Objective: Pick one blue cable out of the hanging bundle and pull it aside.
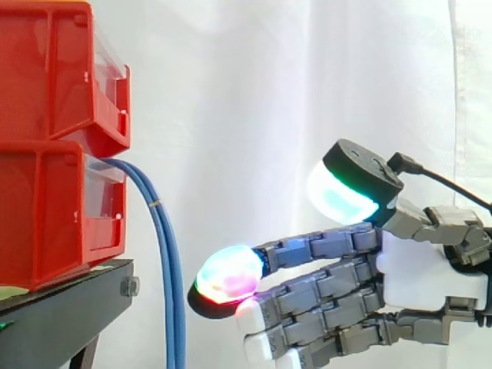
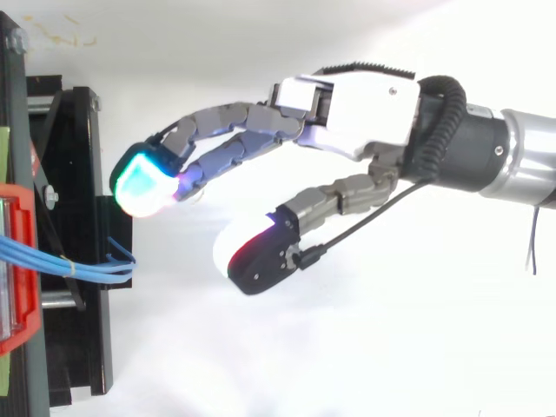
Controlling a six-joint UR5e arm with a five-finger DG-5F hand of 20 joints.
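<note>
Item one: we list a grey-jointed robot hand (image 1: 430,269) with a white palm, entering from the right in the side view. Its fingers reach out nearly straight to the left and its thumb (image 1: 350,184) is lifted clear above them. Nothing lies between them, so we enter it as spread and empty. The leading fingertip (image 1: 229,275) glows green, red and white. Item two: a bundle of thin blue cables (image 1: 167,269), which emerges at the top front of the lower red plastic bin (image 1: 46,207), arches over and hangs straight down past the edge of the black metal stand (image 1: 61,307). We place the bundle just left of the leading fingertip, near it but with a gap between them. From above, the robot hand (image 2: 365,113) likewise stands apart from the cables (image 2: 65,262). Item three: an upper red plastic bin (image 1: 54,69), stacked directly on the lower one; both have clear front panels. Item four: the stand, carrying both bins, with a bolt head on its front edge. Item five: a white curtain (image 1: 231,92) behind everything.
</note>
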